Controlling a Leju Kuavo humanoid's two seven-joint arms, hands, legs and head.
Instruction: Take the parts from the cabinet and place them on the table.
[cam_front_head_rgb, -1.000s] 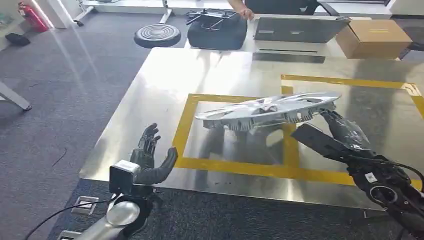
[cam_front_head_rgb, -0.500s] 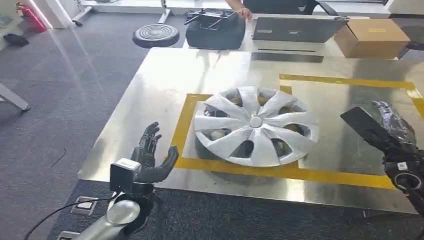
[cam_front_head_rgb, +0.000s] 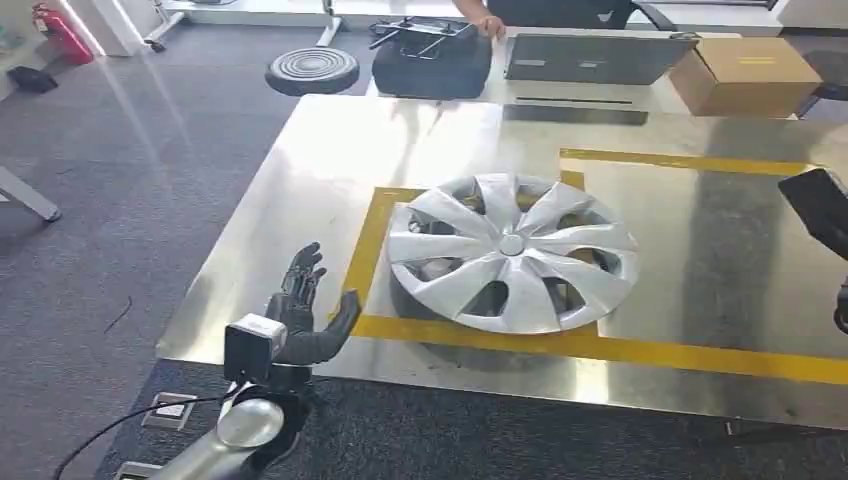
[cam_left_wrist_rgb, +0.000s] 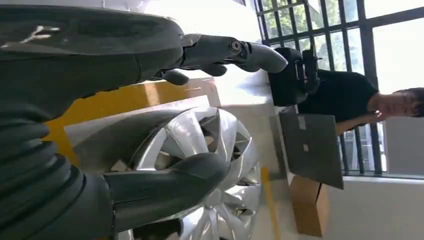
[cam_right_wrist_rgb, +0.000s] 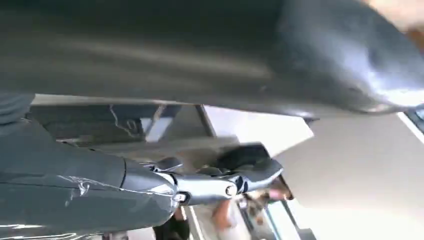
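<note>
A silver hubcap (cam_front_head_rgb: 512, 252) with curved spokes lies flat on the steel table (cam_front_head_rgb: 300, 170), inside the yellow taped rectangle (cam_front_head_rgb: 575, 346). The left wrist view shows the hubcap (cam_left_wrist_rgb: 200, 145) just beyond my thumb. My left hand (cam_front_head_rgb: 303, 310) hovers at the table's near left edge, fingers spread, holding nothing. At the head view's right edge my right hand (cam_front_head_rgb: 822, 208) is raised well off the hubcap. In the right wrist view the right hand (cam_right_wrist_rgb: 150, 150) has its fingers (cam_right_wrist_rgb: 235, 182) apart with nothing between them.
Behind the table stand a black case (cam_front_head_rgb: 432, 58), a grey laptop-like box (cam_front_head_rgb: 590, 58) and a cardboard box (cam_front_head_rgb: 745, 72). A person (cam_left_wrist_rgb: 360, 100) stands at that far side. A round black stool (cam_front_head_rgb: 312, 70) sits on the carpet to the left.
The right hand let go of the hubcap, which dropped from a tilted, lifted pose to lie flat in the yellow rectangle. That hand then drew back up and to the right. The left hand barely moved.
</note>
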